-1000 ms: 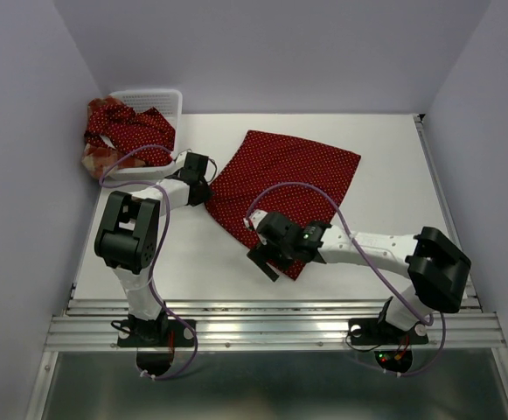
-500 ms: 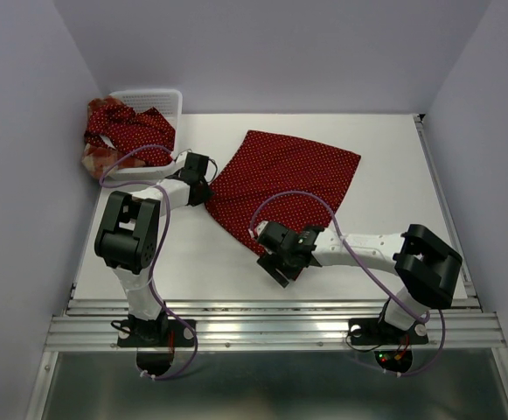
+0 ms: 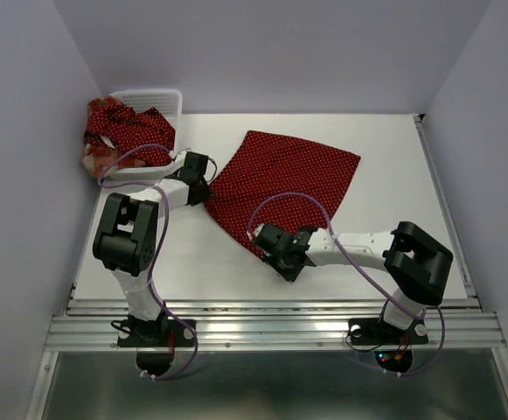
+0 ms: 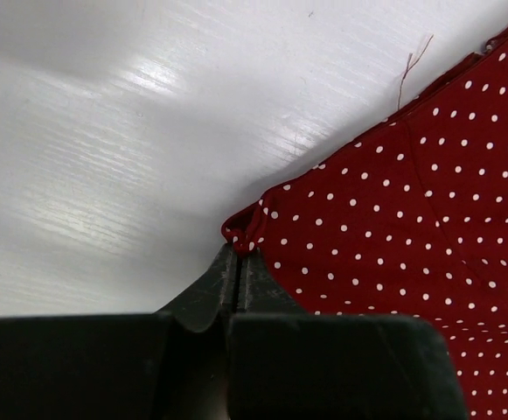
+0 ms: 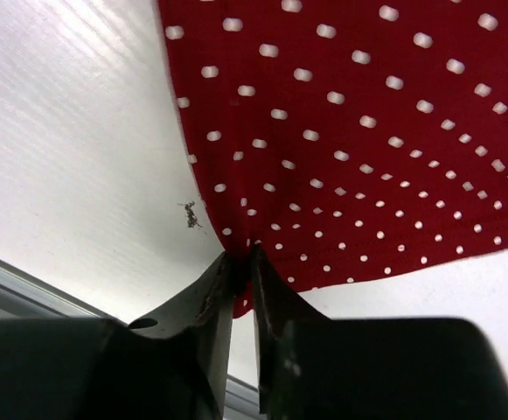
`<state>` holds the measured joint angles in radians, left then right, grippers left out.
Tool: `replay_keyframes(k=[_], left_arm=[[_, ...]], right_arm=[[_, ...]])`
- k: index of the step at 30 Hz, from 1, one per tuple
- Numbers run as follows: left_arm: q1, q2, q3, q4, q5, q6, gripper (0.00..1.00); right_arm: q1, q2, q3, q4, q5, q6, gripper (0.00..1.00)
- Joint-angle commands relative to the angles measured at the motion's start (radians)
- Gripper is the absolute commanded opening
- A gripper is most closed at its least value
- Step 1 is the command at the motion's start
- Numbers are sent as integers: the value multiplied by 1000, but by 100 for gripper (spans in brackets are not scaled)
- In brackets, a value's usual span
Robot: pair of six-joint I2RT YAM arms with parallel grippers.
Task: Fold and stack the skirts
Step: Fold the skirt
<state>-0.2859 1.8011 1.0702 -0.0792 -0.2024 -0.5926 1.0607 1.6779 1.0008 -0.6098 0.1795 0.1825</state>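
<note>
Your left claw (image 4: 239,256) is pinched shut on the corner of the spread polka-dot skirt (image 3: 284,175) nearest the basket (image 3: 153,93). Your right claw (image 5: 242,255) is clamped on the corner farther from the basket. The other skirts (image 3: 127,131) lie heaped in the basket.

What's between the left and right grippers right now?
Only the near-left edge of the polka-dot skirt, running from the left gripper to the right gripper, in the top view.

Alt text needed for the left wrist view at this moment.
The left gripper is shut on a corner of a dark red polka-dot skirt, which spreads over the right of the frame on a white table. A loose thread trails from its far edge.
</note>
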Motion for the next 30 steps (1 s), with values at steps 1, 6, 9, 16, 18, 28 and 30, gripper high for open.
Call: replay_keyframes(k=[1,6,9,16,18,28,30], left_arm=[[7,-88,-10,-25,-40,-1,0],[7,-170,-58,-106,-80,-41,0],[7,-270,-93,-155,-94,-73,0],[10,-495,-133,-258,-75,-110,0],[8,-506,-121,-255,-60,-110,0],[10,-349,112,-238,-51,-95,0],[10,-326,145,-241,-52,-93,0]], right_arm=[[8,10,18,-24,-27,-8,7],[8,-104,12,-22,-226,-83,0],[8,-177,6,-25,-252,-100,1],[8,-288,21,-88,-241,-112,1],[8,-308,28,-91,-191,-112,1],[-120,-330,159,-93,9,-127,1],[-174,-328,177,-70,18,-140,1]])
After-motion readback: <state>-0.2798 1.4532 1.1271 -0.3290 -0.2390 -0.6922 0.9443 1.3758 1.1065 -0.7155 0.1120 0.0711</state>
